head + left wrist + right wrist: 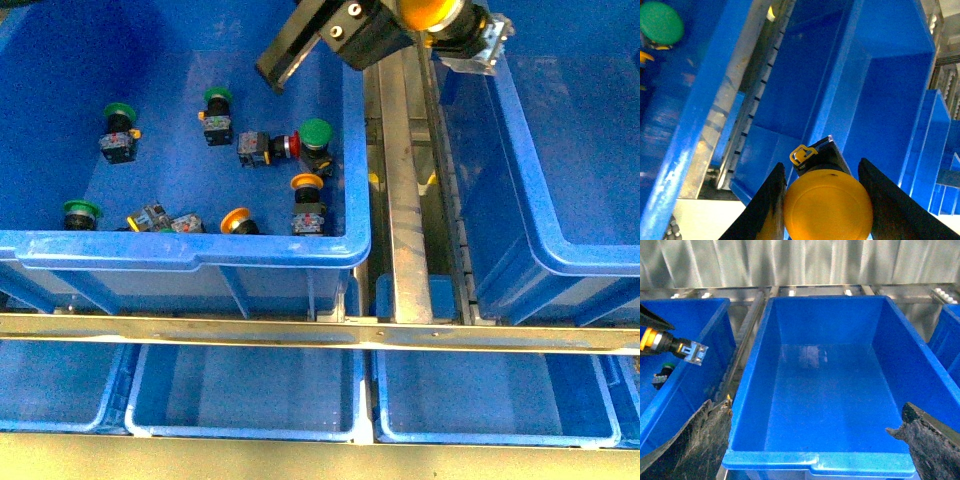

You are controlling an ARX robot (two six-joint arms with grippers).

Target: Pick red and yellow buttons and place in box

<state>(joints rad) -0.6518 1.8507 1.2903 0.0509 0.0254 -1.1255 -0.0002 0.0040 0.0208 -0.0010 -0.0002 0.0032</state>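
Yellow mushroom-capped push-button switch [828, 205] is pinched in the left tool [821, 165], held over the rim of the large deep blue plastic box [815, 460]. Right tool [810, 410] hangs spread wide above that box.

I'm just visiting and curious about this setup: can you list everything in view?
Green buttons: four, green, in the left bin.
Red button: one, red, same bin, beside a green one.
Yellow buttons: two, yellow-orange, near that bin's front wall; a third is held.
Right bin: one, blue, deep.
Trays: at least three, blue, shallow, front row.
Rails: two, metal, between bins.
Left end effector: shut on the third yellow button.
Right end effector: open, facing the right bin.
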